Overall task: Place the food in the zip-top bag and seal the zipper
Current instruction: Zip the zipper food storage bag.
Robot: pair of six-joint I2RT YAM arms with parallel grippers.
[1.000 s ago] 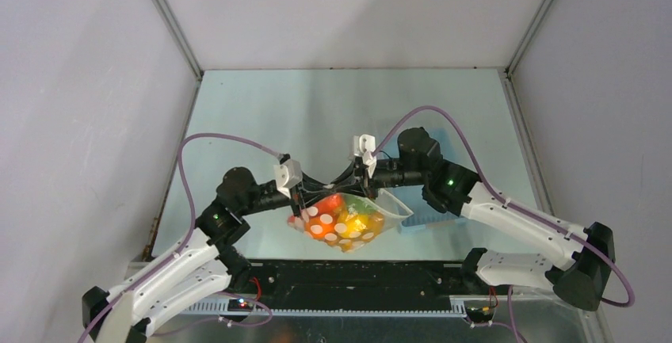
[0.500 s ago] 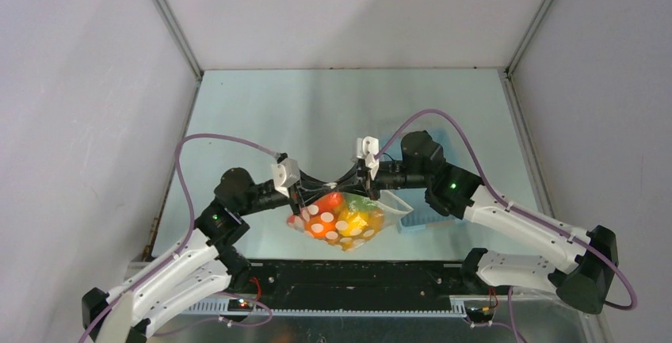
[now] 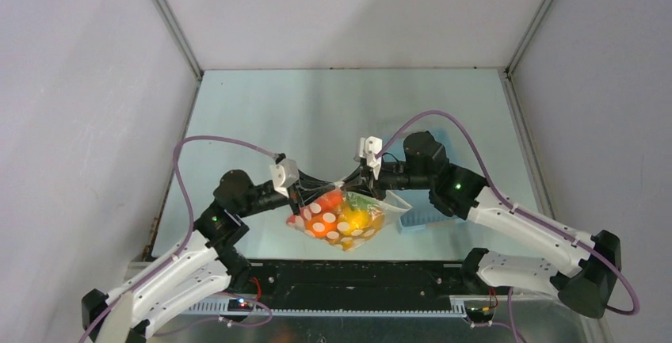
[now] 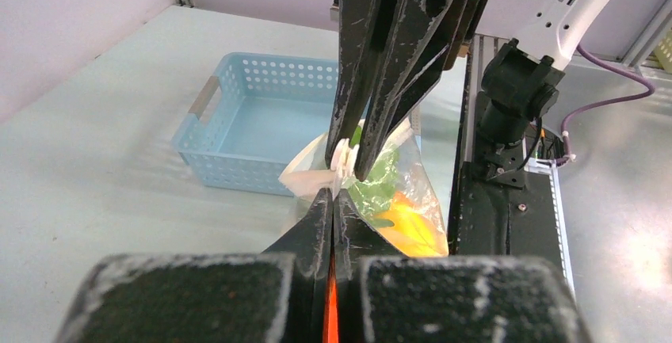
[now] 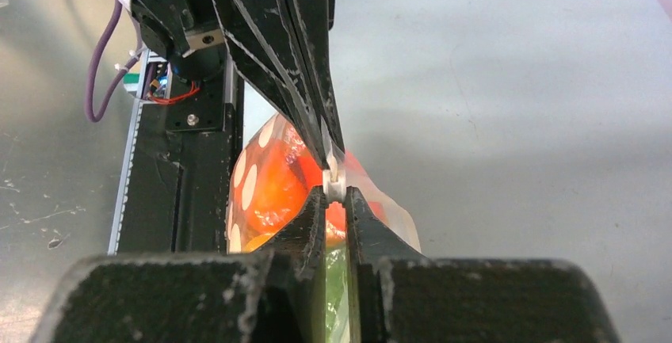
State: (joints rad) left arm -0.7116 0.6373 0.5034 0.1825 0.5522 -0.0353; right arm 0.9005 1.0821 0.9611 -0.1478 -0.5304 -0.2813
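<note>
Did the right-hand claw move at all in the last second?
Yes, a little. In the top view the right gripper has drifted rightward, toward the blue basket, which stayed put. It is still pinching the zipper.

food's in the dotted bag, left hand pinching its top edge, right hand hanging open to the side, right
No: the right hand isn't open to the side; the right wrist view shows it shut on the zipper of the dotted bag. The food is inside and the left hand pinches the top edge.
</note>
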